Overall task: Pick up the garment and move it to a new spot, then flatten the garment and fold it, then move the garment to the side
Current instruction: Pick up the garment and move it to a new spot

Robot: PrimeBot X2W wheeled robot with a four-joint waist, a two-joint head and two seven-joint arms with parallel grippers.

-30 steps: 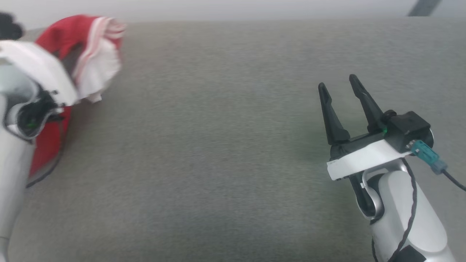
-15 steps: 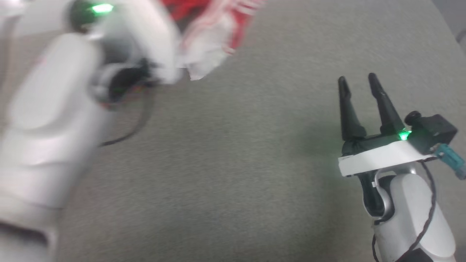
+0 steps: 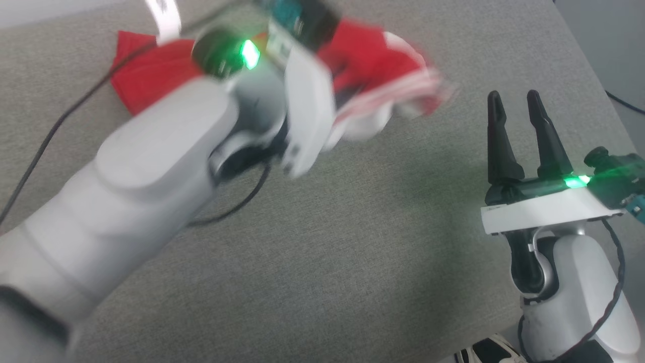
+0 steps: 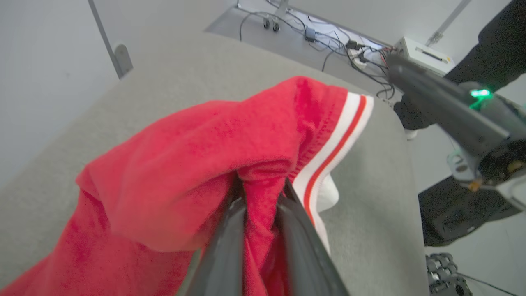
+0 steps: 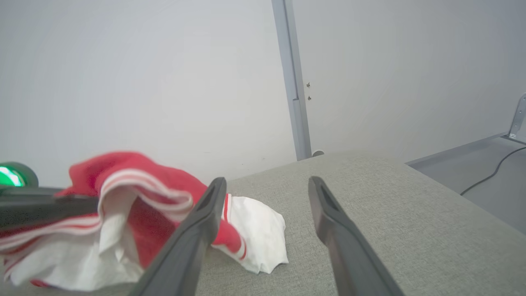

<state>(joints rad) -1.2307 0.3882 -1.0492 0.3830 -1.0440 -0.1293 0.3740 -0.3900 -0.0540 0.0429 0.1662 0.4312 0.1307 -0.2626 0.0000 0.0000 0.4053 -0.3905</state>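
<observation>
Left gripper clamped on a fold of the soft red sleeveless jersey, striped trim, bunched and trailing on our grey fabric tabletop. Right gripper spread, empty. Light, limp; we'd grab the firmer trim edge.

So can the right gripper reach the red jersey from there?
Probably yes. The right gripper is open, and only bare gray tabletop lies between it and the jersey, whose striped edge sits just to its left. The left gripper holds the jersey farther over.
</observation>
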